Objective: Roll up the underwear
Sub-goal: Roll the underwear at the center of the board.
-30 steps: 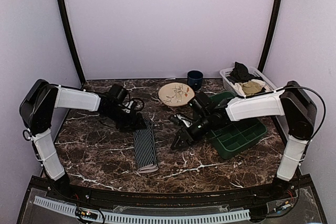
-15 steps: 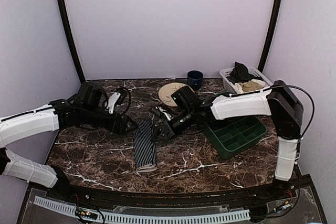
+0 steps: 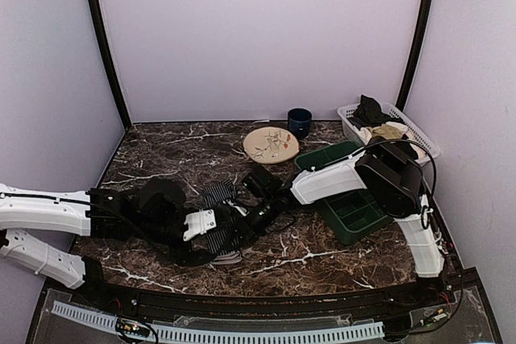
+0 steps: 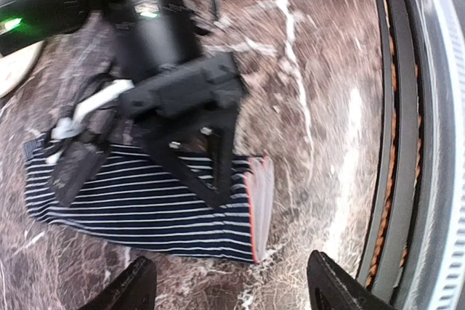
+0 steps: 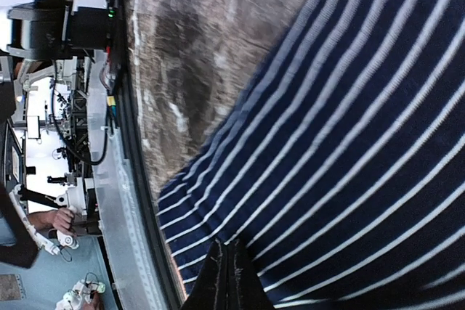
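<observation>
The underwear [image 3: 214, 196] lies as a folded navy pinstriped strip at the table's front middle, largely covered by both arms in the top view. In the left wrist view its striped cloth [image 4: 138, 205] ends in a light grey waistband [image 4: 261, 197] with a red edge, pointing at the table's near edge. My left gripper [image 4: 232, 294] hovers open over that end, and its fingertips [image 4: 134, 288] stand wide apart. My right gripper [image 5: 231, 275] is shut, its tips resting on the striped underwear [image 5: 349, 128]. From the left wrist, the right gripper [image 4: 207, 172] lies on the cloth near the waistband.
At the back stand a patterned plate [image 3: 271, 144] and a dark blue cup [image 3: 299, 122]. A green compartment tray [image 3: 359, 207] sits at the right, with a white basket [image 3: 403, 122] of clothes behind it. The table's near rail [image 4: 407, 143] runs close to the waistband.
My left arm has swung up and forward to the underwear's near end. My right gripper has moved left onto the cloth and closed.
</observation>
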Motion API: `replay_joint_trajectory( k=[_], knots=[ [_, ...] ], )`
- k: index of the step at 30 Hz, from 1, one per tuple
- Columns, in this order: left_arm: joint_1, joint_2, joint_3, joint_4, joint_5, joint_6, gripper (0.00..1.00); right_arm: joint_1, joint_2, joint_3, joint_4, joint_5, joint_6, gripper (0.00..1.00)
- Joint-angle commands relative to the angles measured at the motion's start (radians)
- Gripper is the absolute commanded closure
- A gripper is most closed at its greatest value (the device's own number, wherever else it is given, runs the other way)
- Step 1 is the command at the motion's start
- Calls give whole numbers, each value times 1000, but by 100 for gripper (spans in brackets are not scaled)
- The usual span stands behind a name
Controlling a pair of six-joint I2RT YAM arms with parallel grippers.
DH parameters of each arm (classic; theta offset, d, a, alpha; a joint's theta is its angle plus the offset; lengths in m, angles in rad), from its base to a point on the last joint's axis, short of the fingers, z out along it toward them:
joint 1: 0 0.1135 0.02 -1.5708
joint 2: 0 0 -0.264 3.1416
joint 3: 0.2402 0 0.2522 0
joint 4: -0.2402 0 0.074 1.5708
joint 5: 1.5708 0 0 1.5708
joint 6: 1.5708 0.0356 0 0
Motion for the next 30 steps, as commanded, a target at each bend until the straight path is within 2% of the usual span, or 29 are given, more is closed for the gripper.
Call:
replay_joint_trajectory(
  k=[1,5,8,22,26,27,28,30],
  knots=[
    [-99,109,-57,110,-84,148,29,-2,36,-42,-20,2,-46,98],
    [-133,215,-73,204,-147,185,36,-22,17,-126,20,17,-22,98],
    [-137,267,-80,257,-189,209,37,-28,-5,-167,26,24,-20,99],
    [-186,442,-67,333,-174,237,46,-28,-81,-256,117,73,105,99],
    [-185,474,-53,278,-171,197,68,-33,-118,-285,125,90,109,99],
    [-177,465,-52,251,-157,176,77,-38,-133,-296,133,95,108,99],
    [-172,443,-57,230,-141,171,89,-45,-160,-308,146,104,106,98],
    [-145,384,-67,202,-59,174,99,-60,-215,-363,180,133,96,90]
  ],
)
